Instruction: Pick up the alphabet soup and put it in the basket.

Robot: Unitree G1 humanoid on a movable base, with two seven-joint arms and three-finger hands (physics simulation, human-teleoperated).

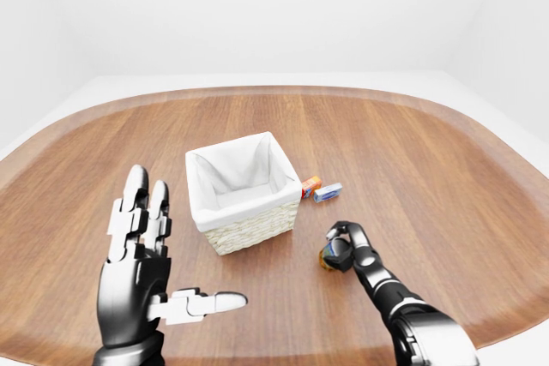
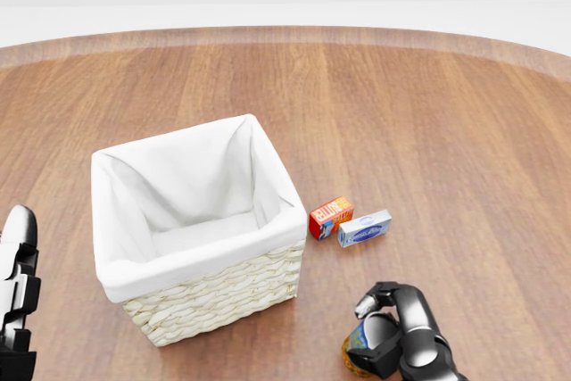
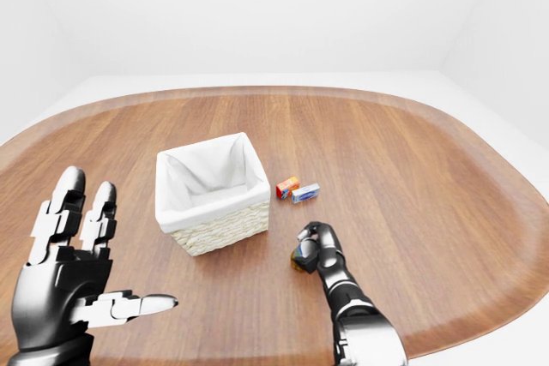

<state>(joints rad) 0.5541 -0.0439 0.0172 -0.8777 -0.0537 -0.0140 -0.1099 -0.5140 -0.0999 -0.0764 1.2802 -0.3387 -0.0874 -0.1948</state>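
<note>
Left-eye view: right hand (image 1: 341,246) clenched round the alphabet soup can (image 1: 329,256), low on the wooden table (image 1: 446,177), to the lower right of the wicker basket (image 1: 243,193). Left hand (image 1: 137,276) raised well left of the basket, fingers spread, holding nothing.

Head view: can mostly hidden behind the dark fingers (image 2: 382,296) (only a blue and orange patch showing), apparently tilted rather than upright. Probably a shallow, off-centre grip, so likely to slip or roll out once lifted. 2 small boxes just right of the basket, a red one (image 2: 330,217) and a blue-and-white one (image 2: 364,228), touching each other, above the can and off the straight line to the basket. Nothing between can and basket except the near rim and white liner (image 2: 178,194); too low a carry likely to strike that rim.

Right-eye view: same arrangement, nothing further.
</note>
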